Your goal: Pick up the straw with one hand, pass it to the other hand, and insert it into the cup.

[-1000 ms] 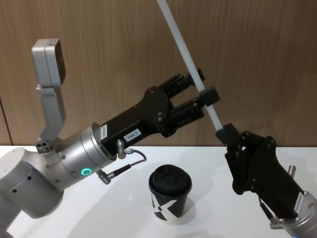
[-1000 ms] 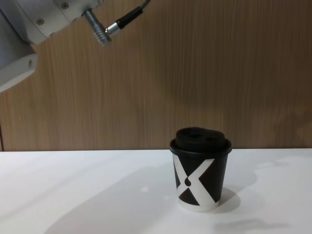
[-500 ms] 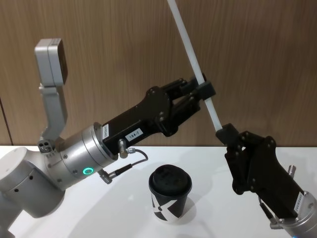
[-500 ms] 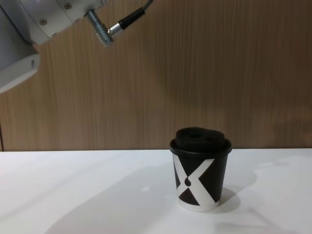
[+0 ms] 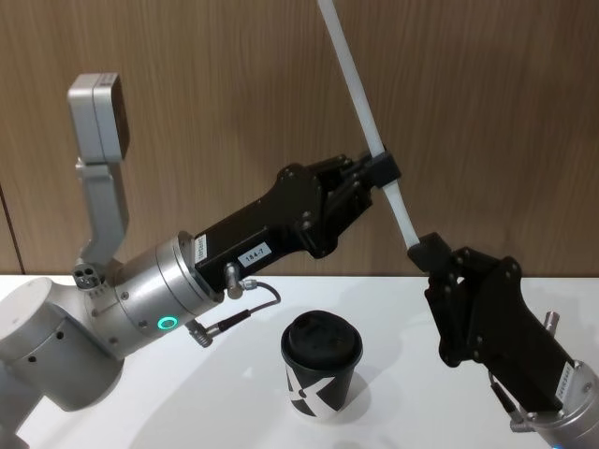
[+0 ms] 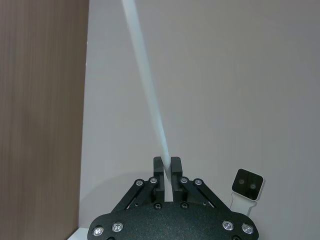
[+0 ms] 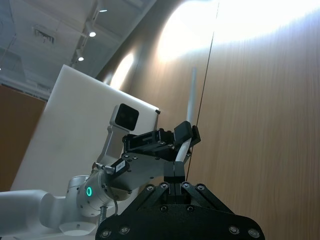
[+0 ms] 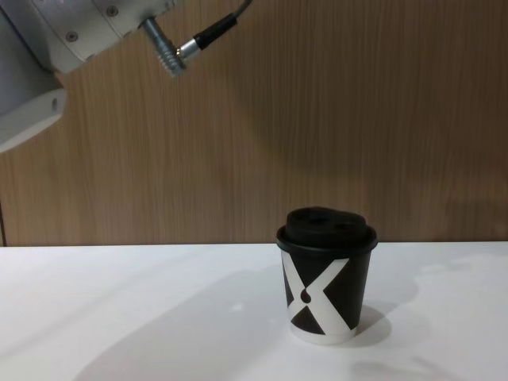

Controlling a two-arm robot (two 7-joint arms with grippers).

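Note:
The white straw (image 5: 356, 84) slants up in the air above the table, its top leaving the head view. My left gripper (image 5: 382, 171), on the silver wrist with the green ring, is shut on the straw's middle; the left wrist view shows the straw (image 6: 145, 90) rising from between its closed fingertips. My right gripper (image 5: 428, 251) is shut on the straw's lower end, and from its own camera the right gripper (image 7: 175, 184) sits just under the left gripper (image 7: 182, 137). The black cup (image 5: 321, 360) with its domed lid stands on the table below both, also in the chest view as the cup (image 8: 325, 298).
A wood-panelled wall stands behind the white table (image 8: 143, 317). My left arm's silver wrist (image 8: 48, 48) and its cable plug (image 8: 171, 55) hang over the table's left part. A grey camera mount (image 5: 98, 140) sticks up from the left wrist.
My left gripper's fingers have closed onto the straw, which they only straddled a second ago. The right gripper and the cup have not moved.

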